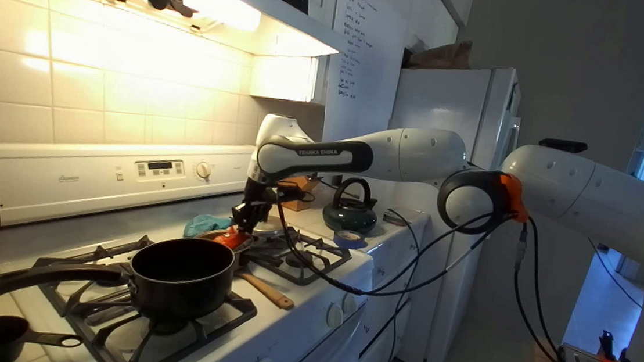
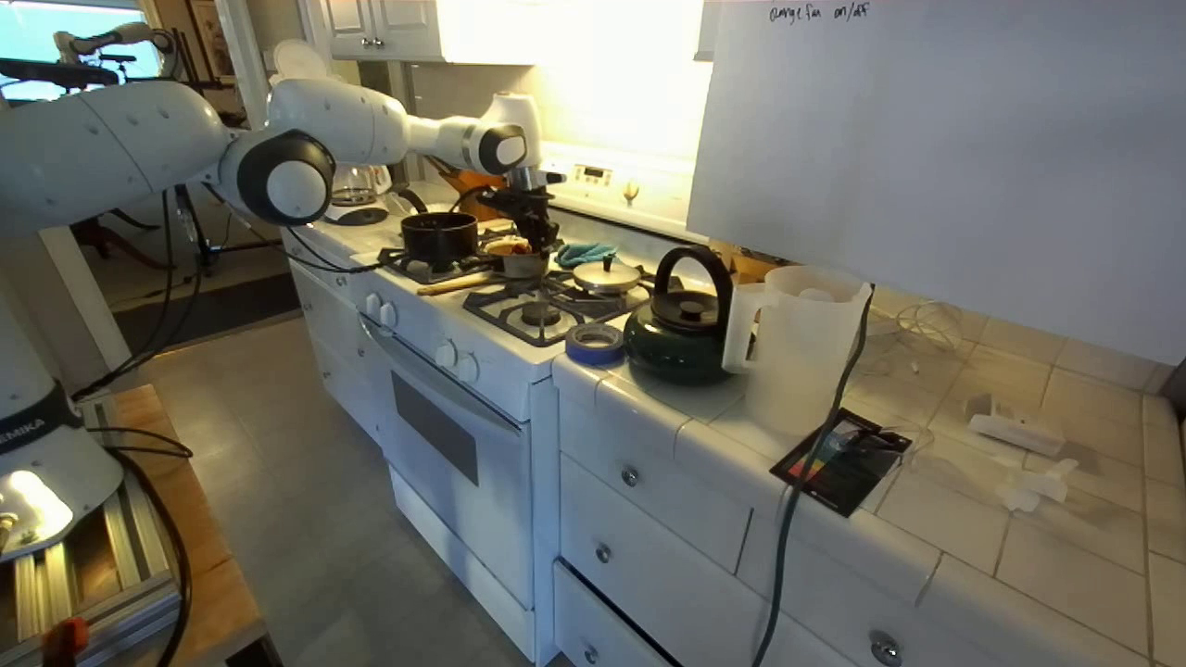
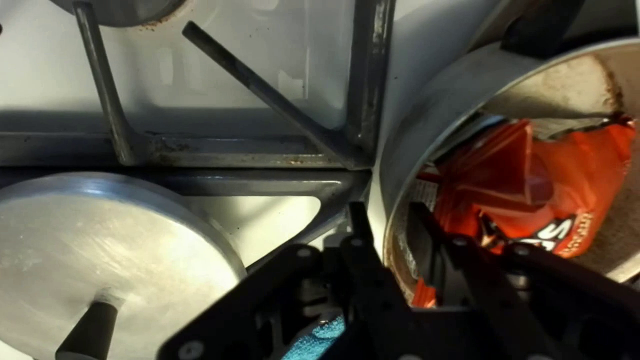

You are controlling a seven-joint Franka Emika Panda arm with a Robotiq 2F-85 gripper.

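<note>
Pot: we find it on the stove, between saucepan and lid.
Bag: red, crumpled, lying inside the pot.
Gripper: pointed down at the pot's rim.
Jaws: spread, one finger outside the rim, one inside; we cannot tell whether either touches it.
Cloth: blue, near the pot.

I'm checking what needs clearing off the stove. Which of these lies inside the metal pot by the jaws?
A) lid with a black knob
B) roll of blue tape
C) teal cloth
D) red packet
D: the wrist view shows the red packet lying inside the pot.
</note>
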